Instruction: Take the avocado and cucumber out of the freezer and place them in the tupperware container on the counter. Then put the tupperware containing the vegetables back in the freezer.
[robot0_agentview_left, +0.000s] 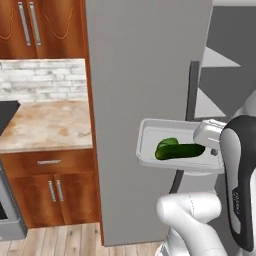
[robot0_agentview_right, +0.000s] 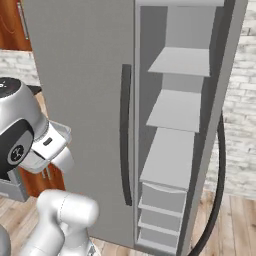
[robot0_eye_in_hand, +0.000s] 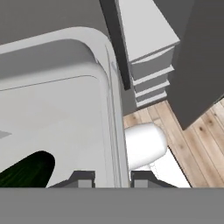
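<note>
Pale grey tupperware container (robot0_agentview_left: 150, 131) clamped at rim by gripper (robot0_eye_in_hand: 112, 178), cucumber (robot0_agentview_left: 179, 149) aboard. Final step: slide onto open freezer (robot0_agentview_right: 172, 165) shelf.

White glossy arm, dark joints

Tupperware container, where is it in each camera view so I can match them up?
Left base view: tupperware container centre-right, before the freezer door.
Right base view: probably the grey corner lower left, behind the arm.
Hand view: across the left half.
Shared landmark: the dark freezer handle.
</note>
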